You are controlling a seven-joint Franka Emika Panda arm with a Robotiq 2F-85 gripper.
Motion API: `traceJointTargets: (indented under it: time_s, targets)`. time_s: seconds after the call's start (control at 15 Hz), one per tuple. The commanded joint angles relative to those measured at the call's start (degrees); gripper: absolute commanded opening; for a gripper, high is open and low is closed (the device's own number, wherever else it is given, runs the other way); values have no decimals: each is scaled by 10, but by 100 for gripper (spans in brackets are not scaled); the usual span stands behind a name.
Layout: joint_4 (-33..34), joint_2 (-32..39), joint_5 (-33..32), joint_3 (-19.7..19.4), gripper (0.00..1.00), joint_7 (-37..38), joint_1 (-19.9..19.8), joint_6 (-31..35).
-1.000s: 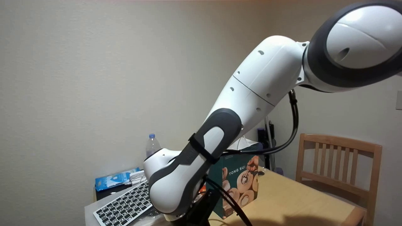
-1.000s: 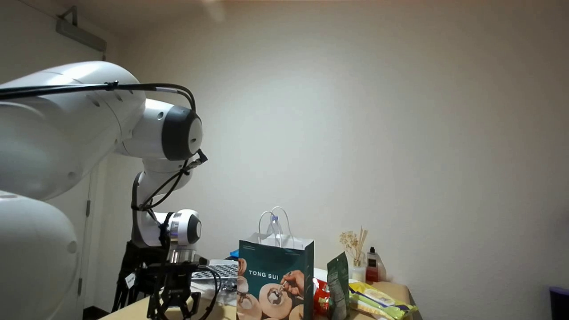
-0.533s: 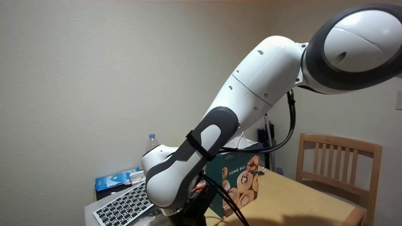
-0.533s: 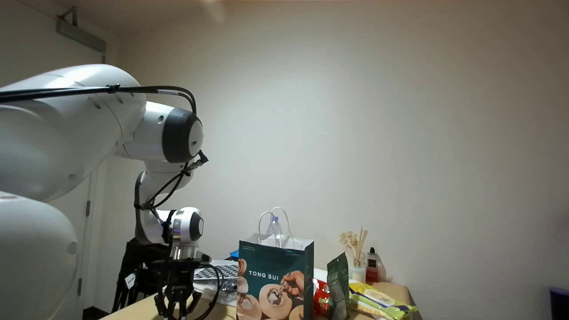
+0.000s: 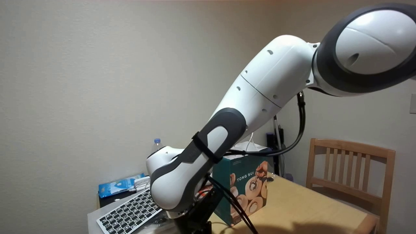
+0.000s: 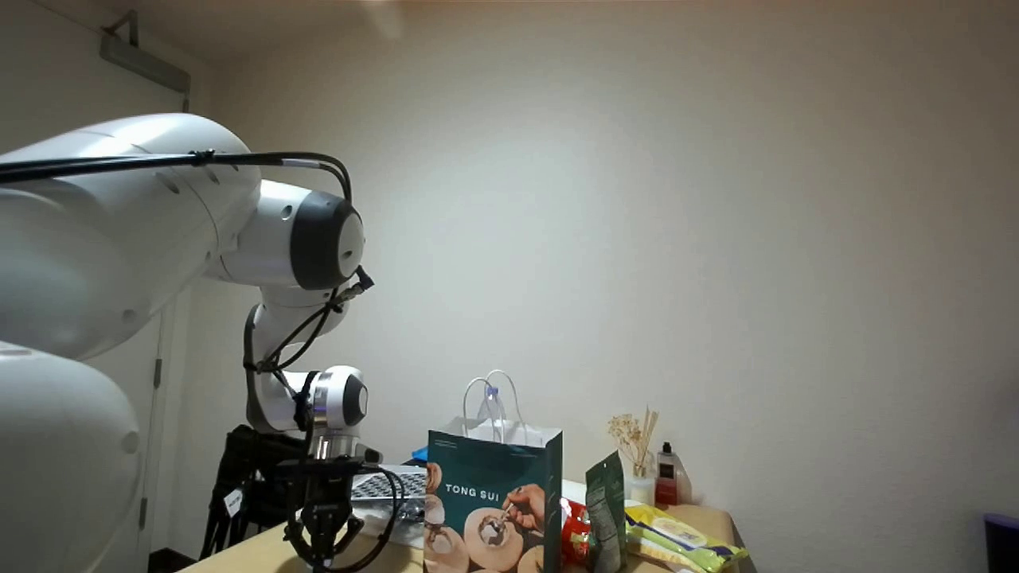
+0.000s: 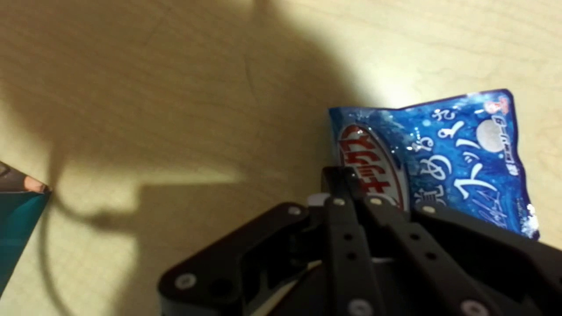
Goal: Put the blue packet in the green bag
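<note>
Has the gripper (image 7: 344,182) closed over the packet (image 7: 456,153), at the wrist view's right, probably to pinch its left edge; cannot tell if gripping. Has the bag (image 6: 497,477) upright in both exterior views, probably for dropping in.

The white arm (image 5: 276,71), ringed with dark grey, slants down in an exterior view to a bent wrist (image 5: 177,191); a black strap (image 5: 205,148) wraps the arm above it. Beneath the wrist hangs the black hand (image 7: 344,182), pointing downward. Its fingers (image 7: 344,221) stand close together in the wrist view. Black cables (image 6: 119,163) run along the arm and loop beside the hand.
</note>
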Motion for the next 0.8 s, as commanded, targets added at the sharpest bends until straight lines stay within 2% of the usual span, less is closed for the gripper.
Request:
traceJointTargets:
  time_s: [0.0,0.27,0.47,0.6,0.73]
  targets:
    - [-49,-72,-21,-20,4,69,25,-2]
    - [-81,-161,-69,-45,3,187,67,-18]
    - [-100,-234,-97,-46,4,276,81,-23]
    - [-116,-273,-120,-39,3,323,80,-15]
    - [-137,-293,-108,-21,2,331,62,-3]
